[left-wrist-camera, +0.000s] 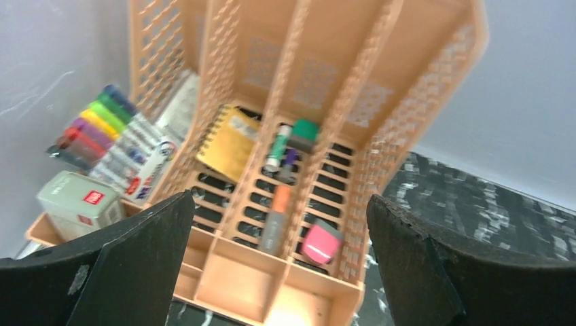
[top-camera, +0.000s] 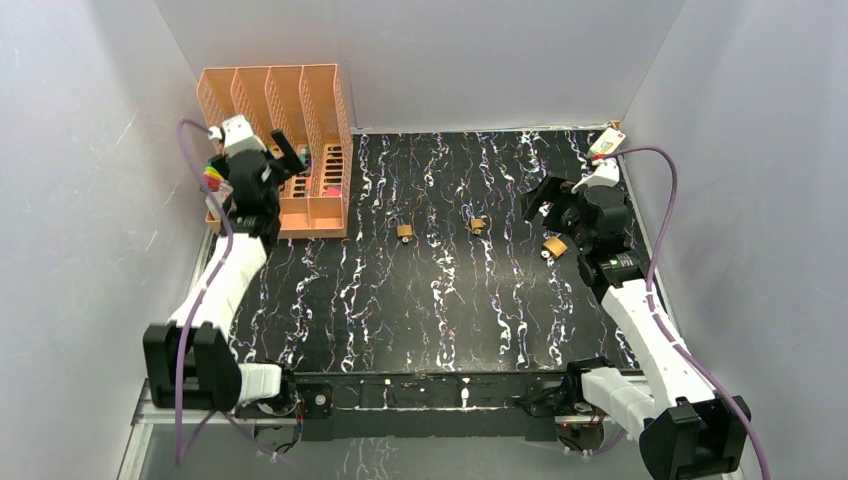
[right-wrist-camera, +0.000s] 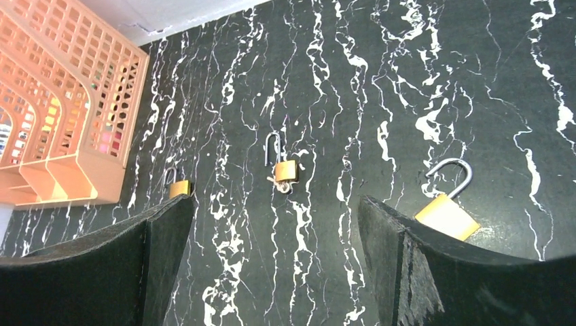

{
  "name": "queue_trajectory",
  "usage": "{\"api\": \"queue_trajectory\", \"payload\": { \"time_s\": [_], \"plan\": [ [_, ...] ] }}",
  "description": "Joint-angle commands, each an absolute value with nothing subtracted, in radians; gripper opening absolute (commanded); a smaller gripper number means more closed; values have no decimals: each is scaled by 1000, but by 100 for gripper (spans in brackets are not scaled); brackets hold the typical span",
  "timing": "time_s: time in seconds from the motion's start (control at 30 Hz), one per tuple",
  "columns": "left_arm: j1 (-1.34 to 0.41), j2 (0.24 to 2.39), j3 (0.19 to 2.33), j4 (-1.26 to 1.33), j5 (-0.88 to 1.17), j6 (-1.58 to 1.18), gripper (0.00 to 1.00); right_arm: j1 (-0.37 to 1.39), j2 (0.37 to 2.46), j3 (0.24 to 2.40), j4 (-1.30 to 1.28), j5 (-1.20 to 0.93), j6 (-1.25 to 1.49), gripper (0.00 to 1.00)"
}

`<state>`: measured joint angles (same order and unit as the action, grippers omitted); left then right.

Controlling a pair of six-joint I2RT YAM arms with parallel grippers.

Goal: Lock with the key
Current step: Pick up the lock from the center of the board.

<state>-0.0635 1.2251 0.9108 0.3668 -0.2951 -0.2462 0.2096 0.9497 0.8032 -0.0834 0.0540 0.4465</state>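
Inside the peach organizer (left-wrist-camera: 407, 115) lie notepad (left-wrist-camera: 227, 142) and markers (left-wrist-camera: 275, 217).

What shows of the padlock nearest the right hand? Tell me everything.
The padlock is small: a brass-coloured body and a silvery shackle, swung open with one leg free. It lies flat and askew on the black, white-veined table, a silvery key in its keyhole end. The open right hand hangs close by, apart from it.
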Motion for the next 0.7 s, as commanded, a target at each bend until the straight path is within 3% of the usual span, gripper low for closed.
{"api": "queue_trajectory", "payload": {
  "time_s": [0.0,0.07,0.4,0.67],
  "plan": [
    [-141,1325,1105,131,-513,-168,98,252,981,789,-47,6,424,99],
    [-151,1245,1011,238,-515,-129,98,319,1014,794,-25,6,392,99],
    [-131,1162,866,267,-317,-200,98,724,1369,1000,-9,234,379,98],
    [-84,1142,1018,-52,466,-107,98,844,1666,1260,-36,323,366,98]
  ]
}}
